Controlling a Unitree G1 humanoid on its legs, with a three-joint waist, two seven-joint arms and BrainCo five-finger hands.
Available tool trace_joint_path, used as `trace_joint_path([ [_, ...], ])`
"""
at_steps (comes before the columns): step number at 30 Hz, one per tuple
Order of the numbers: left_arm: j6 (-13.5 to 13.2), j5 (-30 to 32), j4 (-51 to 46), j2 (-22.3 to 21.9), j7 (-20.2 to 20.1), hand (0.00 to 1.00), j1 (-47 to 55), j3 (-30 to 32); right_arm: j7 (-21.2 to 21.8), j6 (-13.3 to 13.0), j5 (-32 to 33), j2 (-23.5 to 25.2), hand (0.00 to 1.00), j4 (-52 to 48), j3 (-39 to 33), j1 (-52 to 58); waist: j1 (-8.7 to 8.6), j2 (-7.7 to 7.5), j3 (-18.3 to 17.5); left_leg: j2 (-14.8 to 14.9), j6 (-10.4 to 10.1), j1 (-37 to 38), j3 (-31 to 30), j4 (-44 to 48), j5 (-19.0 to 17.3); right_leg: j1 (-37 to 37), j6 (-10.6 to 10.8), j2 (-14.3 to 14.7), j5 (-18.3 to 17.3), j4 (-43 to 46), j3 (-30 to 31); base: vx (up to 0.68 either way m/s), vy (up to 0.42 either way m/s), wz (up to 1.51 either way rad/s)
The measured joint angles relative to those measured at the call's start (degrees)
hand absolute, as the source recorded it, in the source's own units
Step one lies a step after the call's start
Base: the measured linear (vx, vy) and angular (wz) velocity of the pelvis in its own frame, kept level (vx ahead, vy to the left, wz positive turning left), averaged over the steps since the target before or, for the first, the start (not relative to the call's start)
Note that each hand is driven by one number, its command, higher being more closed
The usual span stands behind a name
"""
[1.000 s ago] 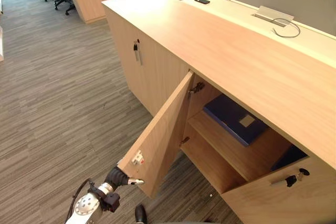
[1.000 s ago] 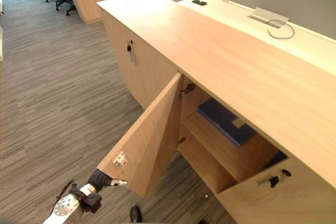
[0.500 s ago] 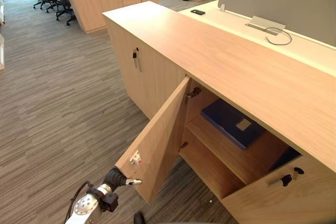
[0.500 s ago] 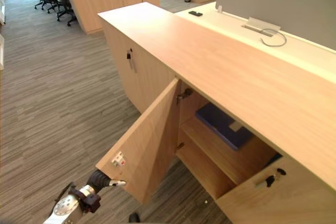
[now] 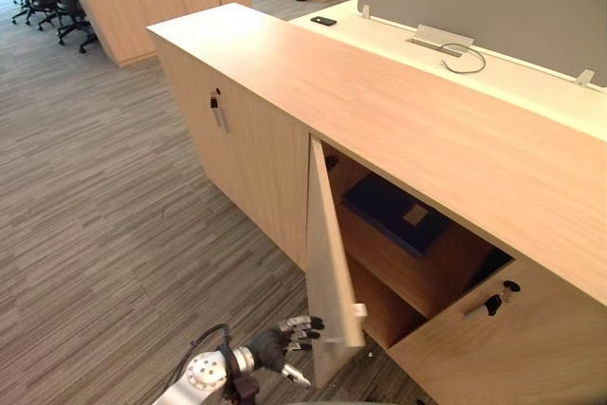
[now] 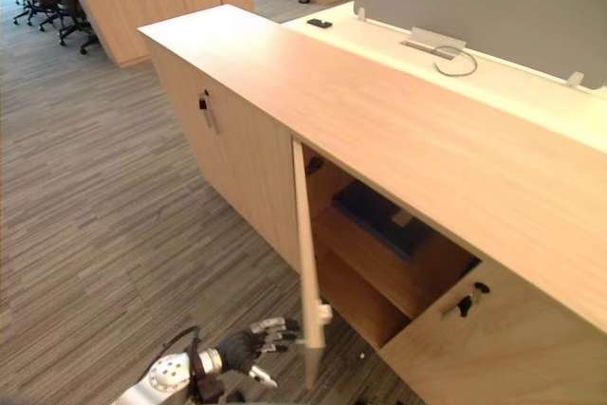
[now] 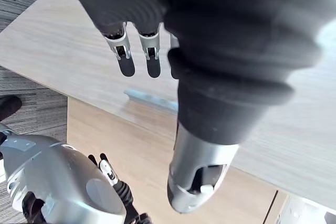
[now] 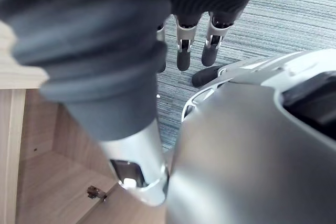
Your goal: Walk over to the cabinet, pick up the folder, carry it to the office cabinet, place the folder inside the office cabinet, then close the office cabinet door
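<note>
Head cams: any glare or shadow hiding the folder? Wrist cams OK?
Left eye view: folder lies in shade under the cabinet top, dark but outlined; no harsh glare on that top. Left wrist view: door evenly lit past left hand. Right wrist view: carpet evenly lit past right hand.

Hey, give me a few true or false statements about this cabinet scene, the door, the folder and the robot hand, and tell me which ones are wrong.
1. The blue folder lies inside the cabinet. True.
2. The cabinet door is fully closed. False: it stands partly open.
3. The left robot hand is low down beside the door. True.
4. The left robot hand grips the folder. False: its fingers are straight and hold nothing.
</note>
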Motion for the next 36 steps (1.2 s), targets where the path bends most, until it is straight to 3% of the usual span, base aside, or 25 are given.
trace_joint_path([
  [5, 2.99, 3.0, -1.47, -1.83, -0.41, 0.0, 4.93, 9.0, 2.67, 1.47, -1.1, -0.49, 0.0, -0.01, -0.07, -0.4, 0.58, 0.08, 0.08, 0.89, -0.68, -0.15, 0.58, 0.01, -0.5, -0.25, 0.01, 0.84, 0.12, -0.19, 0.0, 0.08, -0.02, -0.05],
  [9, 4.46, -0.65, -1.45, -1.85, -0.6, 0.0, 5.14, 8.2, 3.33, 2.37, -1.17, -0.59, 0.0, 0.01, 0.01, -0.9, 0.38, -0.01, 0.4, 0.8, -0.98, -0.4, 1.04, 0.01, -0.72, -0.26, -0.1, 0.88, 0.04, -1.04, 0.0, 0.06, 0.002, -0.03],
  [13, 4.46, -2.48, -1.0, -4.35, 0.06, 0.0, 0.33, 2.71, 3.2, 2.38, -1.04, -0.54, 0.0, 0.04, 0.02, -0.92, -0.14, -0.02, 0.46, 0.76, -1.01, 0.16, 1.32, -0.01, -0.7, 0.37, -0.53, 0.9, -0.22, -1.24, -0.01, 0.01, 0.002, -0.01],
  [15, 4.38, -2.05, 0.82, -7.65, 0.92, 0.0, -2.84, 1.96, 3.17, 2.38, -0.99, -0.45, 0.0, 0.02, 0.01, -1.01, -0.66, -0.02, 0.46, 0.8, -1.02, 0.18, 1.45, -0.01, -0.69, 0.39, -0.64, 0.96, -0.28, -1.23, -0.01, -0.02, 0.009, 0.0],
  [16, 3.33, 1.68, 3.97, -11.2, 3.0, 0.0, -6.64, 1.77, 2.93, 2.36, -0.74, -0.27, 0.0, -0.09, 0.0, -1.03, -1.25, -0.09, 0.49, 0.91, -1.03, 0.27, 1.53, -0.01, -0.68, 0.4, -0.74, 1.05, -0.32, -1.19, 0.02, -0.04, 0.017, -0.03],
  [19, 0.09, 11.35, 12.88, -15.65, 6.82, 0.0, -12.45, 1.98, 1.97, 2.33, -0.35, 0.15, 0.0, -0.24, 0.05, -1.11, -1.73, -0.33, 0.57, 1.35, -1.25, 1.31, 2.39, -0.01, -0.85, 0.71, -0.86, 1.42, -0.35, -1.03, 0.73, -0.05, 0.012, -0.16],
  [21, -0.55, 11.62, 21.01, -16.94, 8.25, 0.0, -14.18, 4.42, 1.53, 2.33, -0.45, 0.29, 0.0, -0.66, 0.08, -1.1, -2.21, -0.37, 0.59, 2.04, -1.65, 2.25, 3.35, 0.01, -1.17, 0.69, -0.97, 2.04, -0.33, -0.92, 1.98, -0.05, -0.006, -0.35],
  [25, -0.22, 3.27, 41.3, -17.54, 12.22, 0.0, -14.39, 14.82, 1.32, 2.35, -1.02, 0.63, 0.0, -1.58, 0.14, -0.69, -2.51, -0.74, 0.85, 4.19, -2.41, 3.86, 5.33, 0.4, -1.8, 0.89, -1.41, 4.03, -0.41, -0.97, 3.84, -0.03, -0.037, -0.29],
  [27, -0.22, -2.73, 54.88, -16.59, 16.18, 0.0, -14.02, 25.44, 0.43, 2.32, -1.09, 1.4, 0.0, -2.35, 0.78, -0.7, -2.15, -1.92, 1.75, 6.35, -2.78, 3.96, 6.05, 4.57, -3.61, 1.98, -2.68, 5.38, -1.3, -0.85, 4.88, -0.01, -0.1, -0.22],
  [28, -0.24, -3.88, 56.99, -16.41, 17.04, 0.0, -13.54, 28.0, 0.24, 2.3, -0.99, 1.61, 0.0, -2.48, 1.26, -0.74, -1.93, -2.27, 2.15, 7.06, -2.92, 3.71, 6.21, 6.77, -4.15, 2.43, -3.07, 5.64, -1.57, -0.91, 5.32, 0.0, -0.142, -0.37],
  [30, -0.26, -6.95, 62.51, -14.66, 20.64, 0.0, -10.05, 37.19, -0.38, 1.98, -0.95, 1.7, 0.0, -2.48, 4.98, -0.64, -1.31, -3.77, 2.43, 9.97, 0.65, -0.36, 4.75, 20.0, -7.04, 3.08, -3.84, 6.21, -2.12, -0.53, 7.76, 0.01, -0.156, -0.47],
  [33, -2.86, -7.59, 62.78, -16.25, 23.05, 0.0, -7.22, 44.95, -1.32, 1.47, -0.57, 0.09, 0.0, -1.83, 6.89, -0.21, 0.89, -2.15, 3.6, 11.89, 0.96, -4.51, -5.58, 33.7, -5.09, 5.09, -5.06, 7.65, -2.81, 0.32, 11.32, 0.04, -0.143, -0.51],
  [34, -3.27, -8.25, 62.56, -16.75, 23.19, 0.0, -7.08, 45.84, -1.49, 1.24, -0.25, 0.08, 0.0, -1.27, 6.88, -0.23, 1.13, -2.35, 3.86, 11.73, 0.69, -5.55, -7.46, 36.26, -4.06, 5.42, -5.42, 7.57, -3.04, 0.35, 11.85, 0.05, -0.073, -0.37],
  [35, -4.17, -9.46, 62.46, -18.18, 23.29, 0.0, -7.18, 47.66, -1.95, 0.95, 0.93, -0.21, 0.0, -1.0, 6.8, -0.48, 1.69, -2.32, 4.04, 9.46, -1.87, -7.26, -11.93, 39.67, -9.22, 6.55, -6.21, 6.66, -3.53, 0.43, 13.01, 0.06, 0.008, -0.47],
  [36, -4.5, -10.65, 62.48, -20.24, 23.35, 0.0, -6.93, 48.96, -2.3, 0.73, 1.57, -0.24, 0.0, -1.02, 6.66, -0.49, 1.85, -1.95, 4.39, 4.7, -2.48, -7.59, -15.55, 39.52, -15.85, 6.58, -6.49, 5.76, -3.74, 0.94, 14.43, 0.06, 0.051, -0.51],
])
